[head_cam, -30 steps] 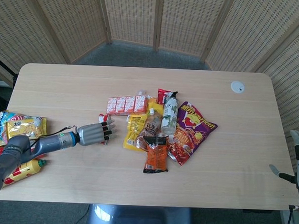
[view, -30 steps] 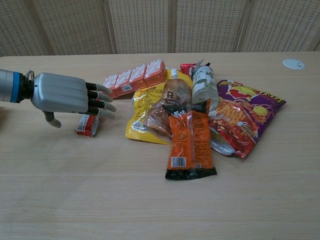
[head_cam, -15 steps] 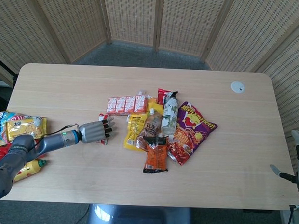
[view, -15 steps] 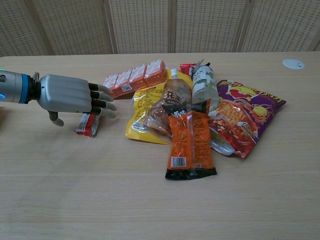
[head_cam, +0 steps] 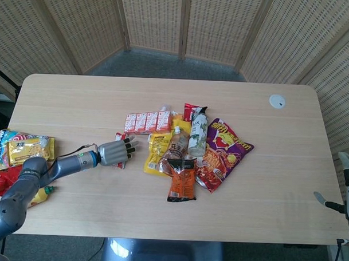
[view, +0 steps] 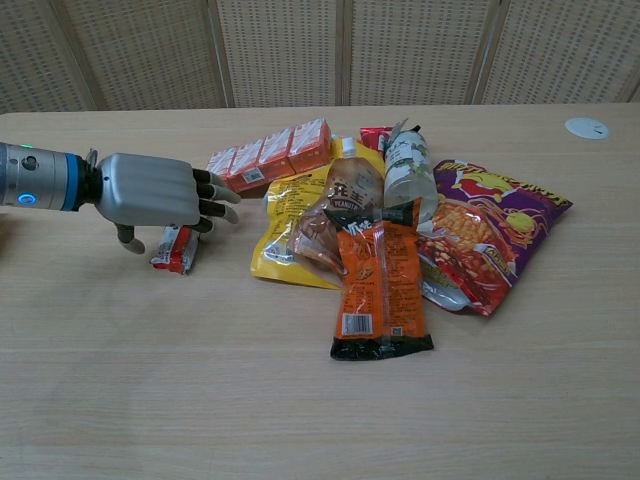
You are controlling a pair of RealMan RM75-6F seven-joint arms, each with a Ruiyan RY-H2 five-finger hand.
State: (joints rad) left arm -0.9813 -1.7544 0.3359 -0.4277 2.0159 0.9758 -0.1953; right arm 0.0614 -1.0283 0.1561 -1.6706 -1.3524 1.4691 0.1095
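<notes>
Glossy crinkled snack bags (view: 480, 235) lying heaped on pale wood-grain table (view: 300, 400); boxy orange cartons (view: 270, 155) sitting in row behind. My left hand (view: 150, 192), smooth grey metal, fingers partly curled, holding nothing, having slid toward heap since earlier. Small red packet (view: 175, 250) lying just under my palm, beside thumb.

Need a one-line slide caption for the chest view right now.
Left hand, fingers apart, hovers over a small red packet beside the snack pile.
</notes>
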